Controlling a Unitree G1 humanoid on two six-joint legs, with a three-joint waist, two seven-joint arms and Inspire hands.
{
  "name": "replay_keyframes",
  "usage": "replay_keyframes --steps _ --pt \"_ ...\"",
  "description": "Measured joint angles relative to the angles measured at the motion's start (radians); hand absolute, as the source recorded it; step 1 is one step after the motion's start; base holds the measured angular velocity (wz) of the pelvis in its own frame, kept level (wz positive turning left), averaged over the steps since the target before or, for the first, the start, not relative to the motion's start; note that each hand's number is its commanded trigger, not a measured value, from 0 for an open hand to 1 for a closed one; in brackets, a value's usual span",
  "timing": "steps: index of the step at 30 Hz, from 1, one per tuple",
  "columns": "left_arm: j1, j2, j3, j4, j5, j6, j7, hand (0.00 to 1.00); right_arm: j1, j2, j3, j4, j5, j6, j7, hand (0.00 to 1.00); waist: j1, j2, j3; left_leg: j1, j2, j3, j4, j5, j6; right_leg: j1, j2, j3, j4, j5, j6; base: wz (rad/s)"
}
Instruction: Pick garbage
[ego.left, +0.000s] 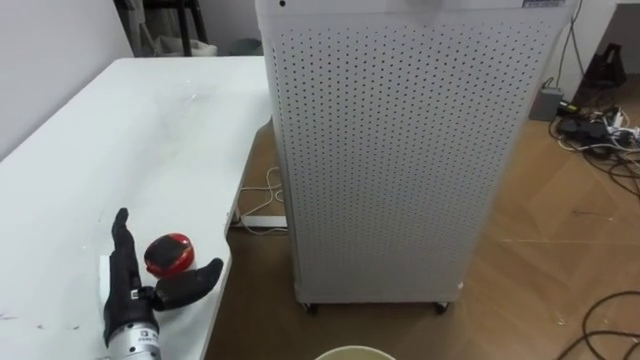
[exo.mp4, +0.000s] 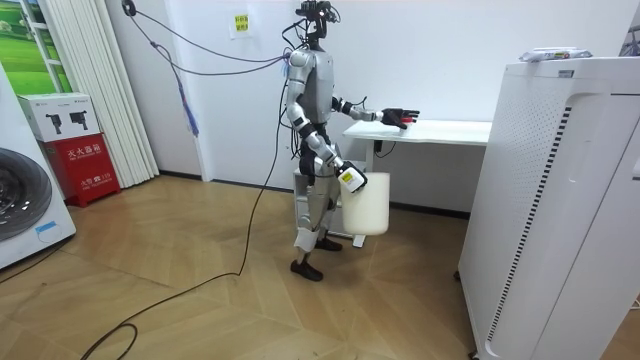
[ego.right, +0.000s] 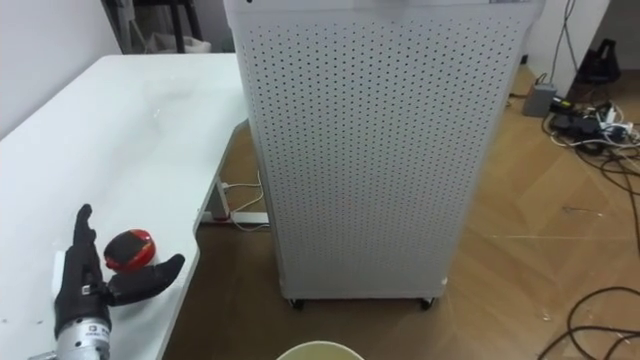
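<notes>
A small round red and black object (ego.left: 169, 254) lies on the white table (ego.left: 120, 150) near its front corner. My left hand (ego.left: 128, 290) is held over the table just behind it, open, with straight fingers on the object's left and the thumb spread out on its right. The room view has this hand (exo.mp4: 398, 117) stretched out over the table's end. My right hand (exo.mp4: 349, 180) hangs at hip height, shut on the rim of a white bin (exo.mp4: 368, 205) that is off the floor. The bin's rim (ego.left: 355, 352) peeks in at the bottom of the eye view.
A tall white perforated cabinet on castors (ego.left: 400, 150) stands on the wooden floor right of the table, close to its edge. Cables lie under the table, and more cables (ego.left: 595, 125) at the far right.
</notes>
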Motion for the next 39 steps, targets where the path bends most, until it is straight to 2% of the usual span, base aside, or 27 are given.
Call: replay_keyframes --steps 1,2,3,4,7,18,30,39 --pt "0.000 0.000 0.000 0.000 -0.014 0.004 -0.002 0.00 0.000 0.000 0.000 0.000 0.000 0.004 0.000 1.00 0.000 0.000 0.0000 0.002 0.000 0.001 0.000 0.000 0.000 0.002 0.000 0.000 0.000 0.000 0.000 0.00" --pt "0.000 0.000 0.000 0.002 -0.017 0.006 -0.003 0.48 0.000 0.000 0.000 0.000 0.000 0.008 0.000 1.00 0.000 0.000 0.0000 0.002 0.000 0.001 0.000 0.000 0.000 0.002 0.000 0.000 0.000 0.000 0.000 0.00" --pt "0.000 0.000 0.000 0.013 -0.017 0.008 -0.008 0.69 0.001 0.000 0.000 0.000 0.000 0.014 0.000 1.00 0.000 0.000 0.0001 0.007 0.000 0.003 -0.002 0.000 0.000 0.005 0.000 0.001 0.000 0.000 0.000 -0.04" --pt "0.000 0.000 0.000 0.036 -0.017 0.012 -0.016 0.99 0.002 0.001 0.000 0.003 0.000 0.020 0.000 1.00 0.000 0.000 0.0002 0.017 0.000 0.006 -0.006 0.000 0.000 0.011 0.000 0.003 0.000 0.000 0.000 -0.04" --pt "0.000 0.000 -0.003 0.075 -0.016 0.039 -0.030 1.00 0.011 0.001 0.000 0.005 0.001 0.021 -0.001 1.00 0.000 -0.002 0.0009 0.025 0.001 0.010 -0.006 0.000 0.000 0.015 0.000 0.005 -0.001 0.000 0.001 -0.01" --pt "-0.002 0.014 0.039 0.075 -0.016 0.055 -0.029 1.00 0.014 0.000 0.000 0.012 0.001 0.063 -0.008 1.00 0.002 -0.001 0.0006 0.026 0.001 0.014 -0.005 -0.001 0.001 0.013 -0.001 0.007 0.000 0.000 0.001 0.00" --pt "-0.002 0.013 0.043 0.076 -0.016 0.070 -0.034 1.00 0.007 0.000 0.000 0.008 0.001 0.064 -0.010 1.00 0.003 0.003 -0.0003 0.026 0.001 0.016 -0.006 0.000 0.001 0.013 -0.001 0.005 0.001 0.000 0.001 0.00" --pt "-0.003 0.014 0.005 0.075 -0.016 0.080 -0.041 1.00 -0.014 0.001 0.001 -0.010 0.003 0.064 -0.020 1.00 -0.002 0.002 0.0002 0.022 -0.002 0.013 -0.005 0.000 0.001 0.009 -0.004 0.004 0.002 -0.001 0.003 0.01"
